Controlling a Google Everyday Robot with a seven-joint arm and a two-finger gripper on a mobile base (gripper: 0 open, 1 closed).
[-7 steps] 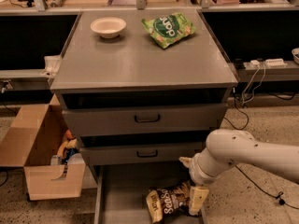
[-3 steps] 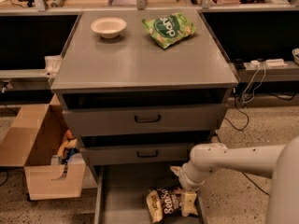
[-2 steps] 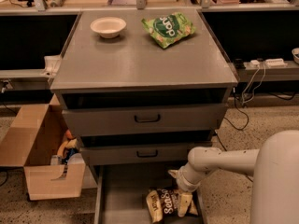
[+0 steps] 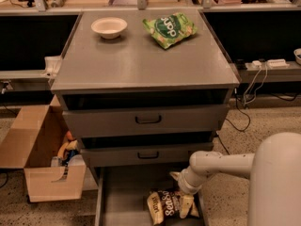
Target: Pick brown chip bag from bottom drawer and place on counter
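Note:
The brown chip bag, dark brown and tan with white lettering, lies on the floor of the pulled-out bottom drawer, towards its right side. My gripper reaches down from the white arm on the right and is at the bag's right edge, touching or just over it. The counter is the flat grey top of the cabinet, well above the gripper.
A green chip bag and a white bowl sit at the back of the counter. Two shut grey drawers with black handles are above the open one. An open cardboard box stands at the left. Cables hang at the right.
My arm has swung in from the right and lowered, bringing the gripper leftward onto the right edge of the brown chip bag. The bag lies in the same spot.

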